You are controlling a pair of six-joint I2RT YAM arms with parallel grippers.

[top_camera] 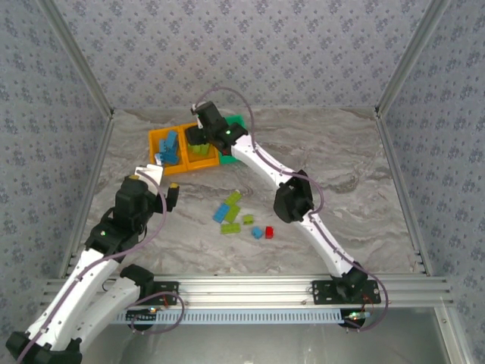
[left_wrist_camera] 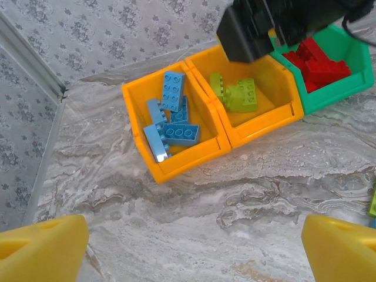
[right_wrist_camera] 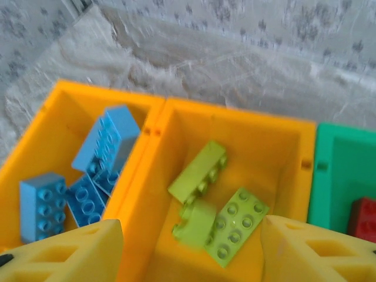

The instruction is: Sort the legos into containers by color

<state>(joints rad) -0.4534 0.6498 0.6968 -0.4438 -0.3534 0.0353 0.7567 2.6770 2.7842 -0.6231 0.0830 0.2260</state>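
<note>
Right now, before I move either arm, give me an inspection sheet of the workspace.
Surface: marbled tabletop.
Job's things: left orange bin holds blue bricks, middle orange bin lime bricks, green bin red bricks; loose bricks lie mid-table.
Clutter: nothing seen.
End effectors: left end effector open, facing the bins; right end effector open above the middle orange bin.
Cables: purple cable along each arm.
Surroundings: patterned wall panels, aluminium frame.

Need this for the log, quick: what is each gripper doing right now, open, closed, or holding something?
Left gripper: open, holding nothing.
Right gripper: open, empty, above the middle orange bin holding lime green bricks.
</note>
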